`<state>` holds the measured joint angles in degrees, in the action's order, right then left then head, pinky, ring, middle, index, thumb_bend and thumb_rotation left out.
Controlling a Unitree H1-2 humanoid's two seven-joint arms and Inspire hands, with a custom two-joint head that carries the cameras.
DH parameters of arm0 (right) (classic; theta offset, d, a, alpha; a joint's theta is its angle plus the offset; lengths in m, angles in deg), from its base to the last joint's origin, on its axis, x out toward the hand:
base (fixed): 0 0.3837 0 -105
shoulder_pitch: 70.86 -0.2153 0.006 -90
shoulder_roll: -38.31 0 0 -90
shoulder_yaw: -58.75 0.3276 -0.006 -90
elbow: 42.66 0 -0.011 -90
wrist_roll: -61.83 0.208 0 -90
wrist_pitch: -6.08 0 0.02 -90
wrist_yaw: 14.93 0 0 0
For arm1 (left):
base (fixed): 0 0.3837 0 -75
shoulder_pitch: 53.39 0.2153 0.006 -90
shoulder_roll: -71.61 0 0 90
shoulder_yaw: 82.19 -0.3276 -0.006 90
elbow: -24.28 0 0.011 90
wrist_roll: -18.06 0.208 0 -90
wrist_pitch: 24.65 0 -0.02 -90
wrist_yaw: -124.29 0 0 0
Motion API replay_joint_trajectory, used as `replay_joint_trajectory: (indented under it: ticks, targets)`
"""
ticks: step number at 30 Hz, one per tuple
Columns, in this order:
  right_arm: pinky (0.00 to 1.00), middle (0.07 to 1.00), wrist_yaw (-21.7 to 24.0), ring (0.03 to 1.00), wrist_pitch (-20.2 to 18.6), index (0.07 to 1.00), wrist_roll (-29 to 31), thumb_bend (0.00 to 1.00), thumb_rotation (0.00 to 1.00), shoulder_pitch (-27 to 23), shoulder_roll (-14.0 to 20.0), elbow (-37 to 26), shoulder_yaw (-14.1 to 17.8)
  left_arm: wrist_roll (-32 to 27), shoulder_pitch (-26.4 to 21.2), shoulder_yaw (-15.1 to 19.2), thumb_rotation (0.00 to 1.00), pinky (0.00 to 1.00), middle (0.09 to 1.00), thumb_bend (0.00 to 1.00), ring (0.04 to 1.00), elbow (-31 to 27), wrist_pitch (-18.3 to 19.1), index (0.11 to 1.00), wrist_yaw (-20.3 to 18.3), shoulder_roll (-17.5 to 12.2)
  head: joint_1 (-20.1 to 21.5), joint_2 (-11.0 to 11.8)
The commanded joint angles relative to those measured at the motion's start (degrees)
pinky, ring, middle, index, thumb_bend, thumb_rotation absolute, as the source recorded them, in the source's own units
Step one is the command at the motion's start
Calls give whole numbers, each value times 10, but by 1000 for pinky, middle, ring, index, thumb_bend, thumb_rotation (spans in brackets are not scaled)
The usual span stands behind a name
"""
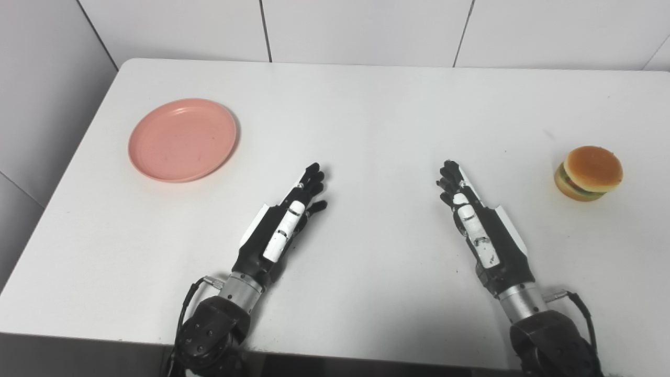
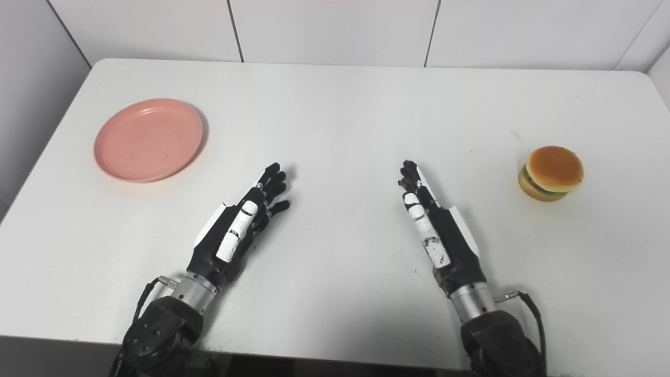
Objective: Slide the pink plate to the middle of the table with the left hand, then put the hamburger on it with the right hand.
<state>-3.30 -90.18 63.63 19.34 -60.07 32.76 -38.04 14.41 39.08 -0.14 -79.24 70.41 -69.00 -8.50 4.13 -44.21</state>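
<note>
Left eye view: left hand (image 1: 285, 222) is lying released mid-bench, pink plate (image 1: 182, 139) sitting toward the far-left corner; right hand (image 1: 479, 225) is resting released too

Pink plate (image 1: 182, 139) far left, tan-bunned hamburger (image 1: 589, 173) with green and brown layers right, on the white table (image 1: 366, 115); black-and-white hands.

Both forearms and the table (image 1: 366, 104) run off-frame.
</note>
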Motion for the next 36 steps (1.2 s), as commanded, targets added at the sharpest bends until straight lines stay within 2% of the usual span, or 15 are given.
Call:
replay_joint_trajectory:
  ticks: [1,26,32,36]
  targets:
    - [1000,1000,2,1000,23,1000,0,189,1000,-11,1,-8,-1,5,0,0,1000,1000,1000,414,1000,-15,-20,1000,4,-2,1,-1]
    - [1000,1000,1,1000,17,1000,-8,190,1000,-11,2,-10,-2,8,-1,-2,1000,1000,1000,413,1000,-7,-34,1000,1,-3,1,1]
    - [1000,1000,1,1000,21,1000,-4,197,1000,-10,0,-3,0,8,-2,-3,1000,1000,1000,419,1000,0,-38,1000,0,-3,-8,12]
    - [1000,1000,5,1000,27,1000,1,193,1000,-11,5,9,3,18,-3,-8,1000,1000,1000,439,1000,16,-55,1000,4,2,-48,38]
